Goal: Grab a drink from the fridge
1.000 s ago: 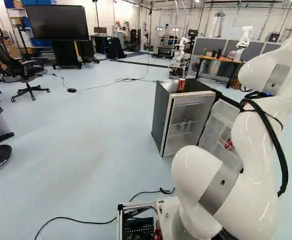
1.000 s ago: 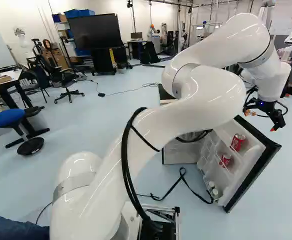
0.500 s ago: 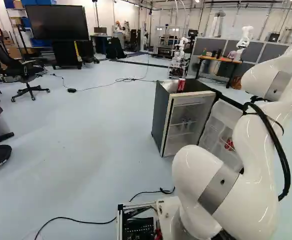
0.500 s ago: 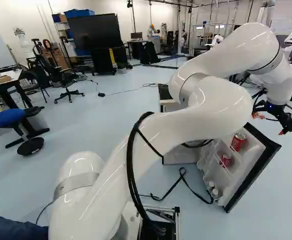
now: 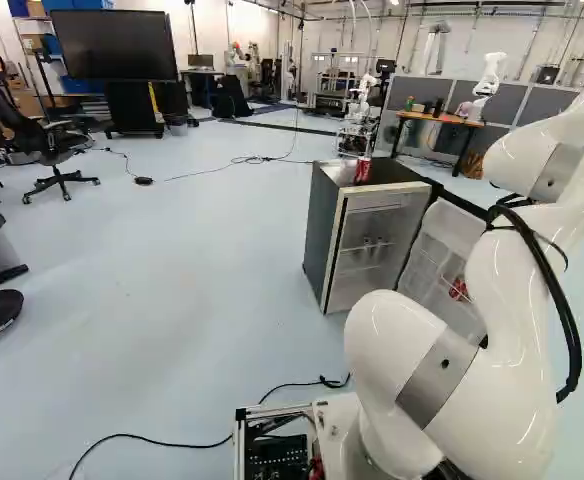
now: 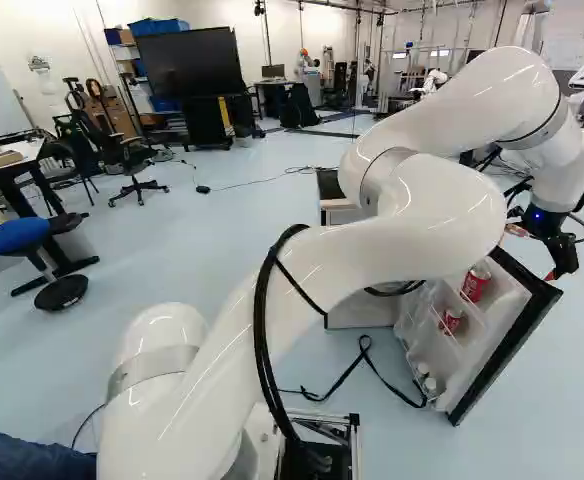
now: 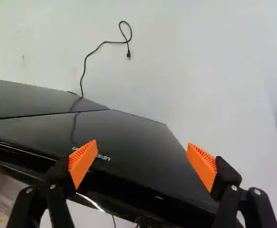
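Observation:
In the right base view my gripper (image 6: 534,253) hangs just beyond the upper edge of the open fridge door (image 6: 512,345). In the wrist view the gripper (image 7: 142,142) is open, nothing between its pads, above the door's glossy black outside (image 7: 124,137). Two red cans, an upper one (image 6: 476,283) and a lower one (image 6: 451,320), stand in the door's shelves, with small bottles (image 6: 424,378) lower down. The fridge (image 5: 322,235) carries another red can (image 5: 363,170) on top. Small containers (image 5: 373,246) show dimly on an inner shelf.
A black cord (image 7: 103,43) lies on the floor past the door. Another cable (image 6: 357,365) runs between base and fridge. Farther back stand a table (image 5: 437,119) and another robot (image 5: 490,75). An office chair (image 5: 57,150) is far to the left.
My arm has swung toward the right of the right base view and its upper part has dipped. The gripper has tilted and lowered slightly at the door's edge. Base and fridge have not moved.

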Robot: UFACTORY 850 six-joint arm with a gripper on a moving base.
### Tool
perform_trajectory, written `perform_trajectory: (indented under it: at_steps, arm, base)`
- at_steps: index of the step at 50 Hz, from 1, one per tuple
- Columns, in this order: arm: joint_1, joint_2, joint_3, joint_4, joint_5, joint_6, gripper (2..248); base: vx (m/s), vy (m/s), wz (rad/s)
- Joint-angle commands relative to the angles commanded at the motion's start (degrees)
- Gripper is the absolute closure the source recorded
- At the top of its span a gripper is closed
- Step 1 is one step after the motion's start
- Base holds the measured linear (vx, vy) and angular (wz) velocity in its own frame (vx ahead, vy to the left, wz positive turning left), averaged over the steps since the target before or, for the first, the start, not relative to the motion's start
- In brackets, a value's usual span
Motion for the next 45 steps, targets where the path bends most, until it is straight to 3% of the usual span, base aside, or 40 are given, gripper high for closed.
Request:
perform_trajectory:
  at_steps: [18,45]
  arm:
    - [0.00,0.00,0.00,0.00,-7.64,0.00,3]
    - [-0.07,0.90,1.57,0.00,-8.40,0.00,3]
  base:
    - [0.000,0.000,0.000]
    - [0.000,0.000,0.000]
